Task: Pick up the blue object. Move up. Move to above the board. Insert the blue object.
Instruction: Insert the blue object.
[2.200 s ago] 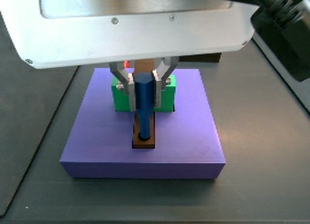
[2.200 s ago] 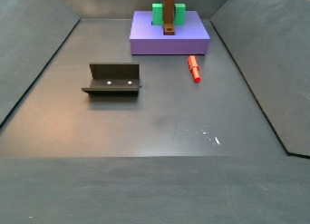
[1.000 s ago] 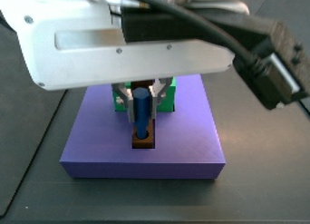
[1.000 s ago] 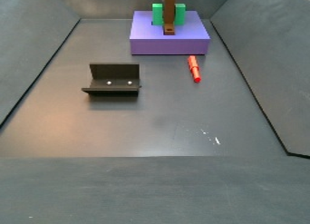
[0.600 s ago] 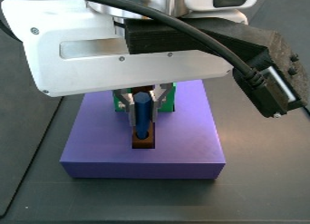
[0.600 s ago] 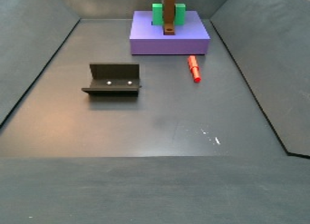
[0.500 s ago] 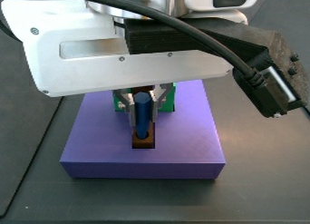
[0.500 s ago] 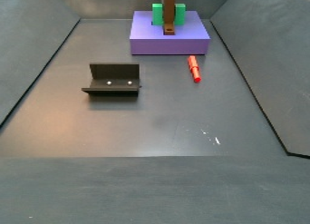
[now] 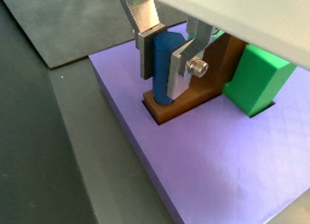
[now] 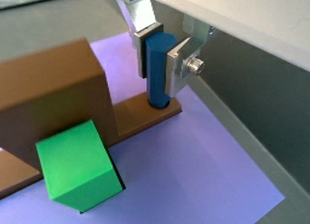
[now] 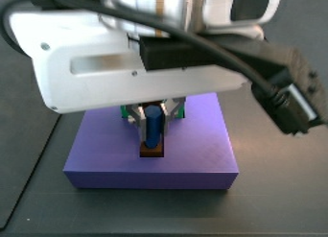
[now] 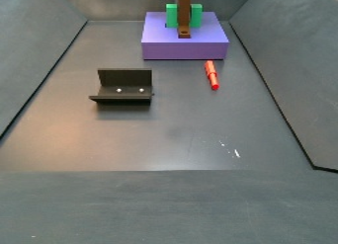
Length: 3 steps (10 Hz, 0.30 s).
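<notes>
One fixture (image 12: 122, 86) stands nearest on the floor, then one red peg (image 12: 211, 75) lying flat, then one board (image 12: 185, 43) at the far end. On the board sit one green block (image 9: 258, 80) and one brown strip (image 10: 145, 119). The arm hangs straight down over the board, its white body filling a side view. The gripper (image 9: 166, 57) pinches the blue peg (image 9: 161, 61) between its silver fingers (image 10: 177, 68). The single blue peg stands upright, long axis vertical, its lower end down in the strip, just beside the green block.
</notes>
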Available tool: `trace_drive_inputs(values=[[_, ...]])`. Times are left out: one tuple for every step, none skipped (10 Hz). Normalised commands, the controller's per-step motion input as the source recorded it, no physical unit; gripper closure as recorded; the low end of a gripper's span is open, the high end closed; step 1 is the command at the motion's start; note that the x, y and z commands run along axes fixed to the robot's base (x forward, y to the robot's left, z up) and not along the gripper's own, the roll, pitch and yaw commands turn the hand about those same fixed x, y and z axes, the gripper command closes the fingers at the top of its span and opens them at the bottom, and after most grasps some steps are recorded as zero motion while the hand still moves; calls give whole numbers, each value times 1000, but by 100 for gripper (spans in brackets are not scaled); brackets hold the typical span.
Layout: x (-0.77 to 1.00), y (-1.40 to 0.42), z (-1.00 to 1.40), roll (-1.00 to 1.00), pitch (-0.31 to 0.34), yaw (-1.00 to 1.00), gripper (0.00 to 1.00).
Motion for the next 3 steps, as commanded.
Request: trace_drive_inputs(values=[[0,0,-483,117,-14,0,100],[0,0,-449,126,-9,0,100],[0,0,0,0,0,0,100]])
